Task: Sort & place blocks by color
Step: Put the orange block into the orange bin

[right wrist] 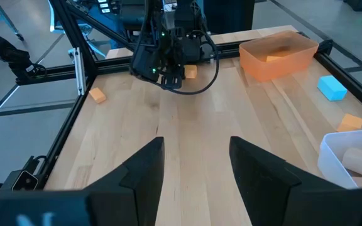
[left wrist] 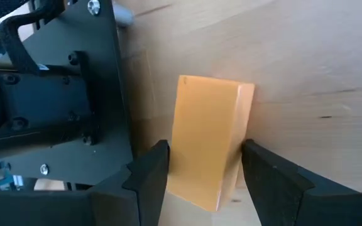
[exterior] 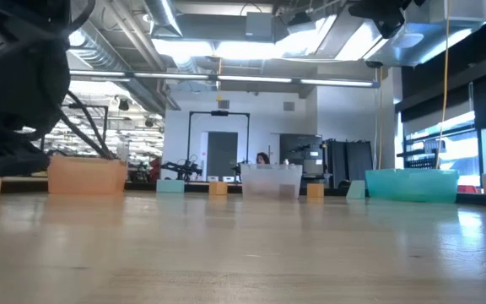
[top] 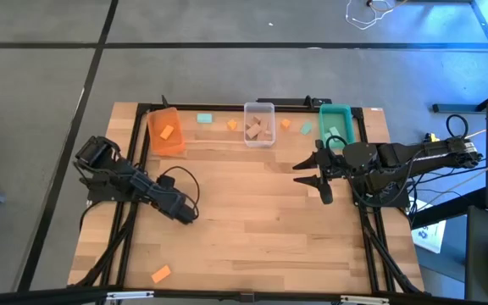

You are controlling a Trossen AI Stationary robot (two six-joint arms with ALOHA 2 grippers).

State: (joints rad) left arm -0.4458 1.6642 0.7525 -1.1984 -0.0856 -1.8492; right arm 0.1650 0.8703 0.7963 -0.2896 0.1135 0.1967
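Observation:
My left gripper (top: 185,212) is over the table's left middle, open around an orange block (left wrist: 209,144); the right wrist view shows the block (right wrist: 191,72) beside its fingers. My right gripper (top: 314,175) is open and empty over the table in front of the teal bin (top: 337,124). Loose blocks lie flat on the table: a teal one (top: 204,119), two orange ones (top: 232,125) (top: 285,124) and a teal one (top: 307,129) along the far side, and an orange one (top: 161,274) at the near left. My left gripper has the orange block between its two open fingers (left wrist: 149,179), one on each of the block's opposite long sides (left wrist: 180,150). The fingers slant down from the table's left and lie along the block. I cannot tell whether the block is clear of the table.
The orange bin (top: 166,133) at the far left holds an orange block. The clear bin (top: 259,124) at the far middle holds wooden blocks. A dark frame (top: 227,105) runs around the table's edges. Bare wood lies between the two arms.

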